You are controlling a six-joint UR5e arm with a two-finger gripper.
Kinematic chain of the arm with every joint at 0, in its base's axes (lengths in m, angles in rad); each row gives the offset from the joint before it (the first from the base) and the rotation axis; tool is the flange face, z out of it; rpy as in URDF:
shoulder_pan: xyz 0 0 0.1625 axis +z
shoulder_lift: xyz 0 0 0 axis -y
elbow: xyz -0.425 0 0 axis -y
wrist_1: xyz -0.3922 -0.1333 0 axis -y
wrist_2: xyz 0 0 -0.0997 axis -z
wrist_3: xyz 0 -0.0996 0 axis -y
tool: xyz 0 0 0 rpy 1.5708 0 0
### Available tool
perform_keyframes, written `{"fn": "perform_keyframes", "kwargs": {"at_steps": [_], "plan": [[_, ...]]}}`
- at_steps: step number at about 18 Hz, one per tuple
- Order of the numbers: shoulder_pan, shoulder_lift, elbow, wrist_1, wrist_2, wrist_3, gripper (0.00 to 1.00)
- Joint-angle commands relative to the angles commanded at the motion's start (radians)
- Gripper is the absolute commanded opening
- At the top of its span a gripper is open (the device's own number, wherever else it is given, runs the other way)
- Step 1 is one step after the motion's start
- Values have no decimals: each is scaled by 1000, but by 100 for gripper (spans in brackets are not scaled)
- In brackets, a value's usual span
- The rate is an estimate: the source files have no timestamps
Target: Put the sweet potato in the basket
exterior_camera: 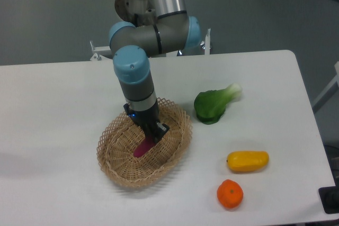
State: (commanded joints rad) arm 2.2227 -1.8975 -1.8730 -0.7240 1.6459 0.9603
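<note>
Sweet potato (142,148) inside the basket (114,130) (jaws clamped on its upper end).

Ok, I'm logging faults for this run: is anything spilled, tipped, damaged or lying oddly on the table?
Nothing stands out. The gripper holds the sweet potato low inside the basket, which sits flat. The leafy green, yellow vegetable and orange fruit lie separately on the table, intact.

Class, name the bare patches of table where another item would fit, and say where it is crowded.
Bare: all the table left of the basket, and its far right corner. Crowded: right of the basket, around the leafy green, yellow vegetable and orange.
</note>
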Motion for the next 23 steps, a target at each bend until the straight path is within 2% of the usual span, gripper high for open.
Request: {"fn": "perform_keyframes", "kwargs": {"at_steps": [1,2,6,9,12,15,19,23], "plan": [[0,0,3,2,2,2,87],[2,3,9,2,0,2,100],[0,24,46,-6,-14,-40,100],[3,43,72,-8,-14,-138,100],[14,46,113,-21,0,-146,100],[69,66,118,-23,2,-134,100],[168,110,118,-26,-2,15,100],[282,144,121,-101,2,222,100]]}}
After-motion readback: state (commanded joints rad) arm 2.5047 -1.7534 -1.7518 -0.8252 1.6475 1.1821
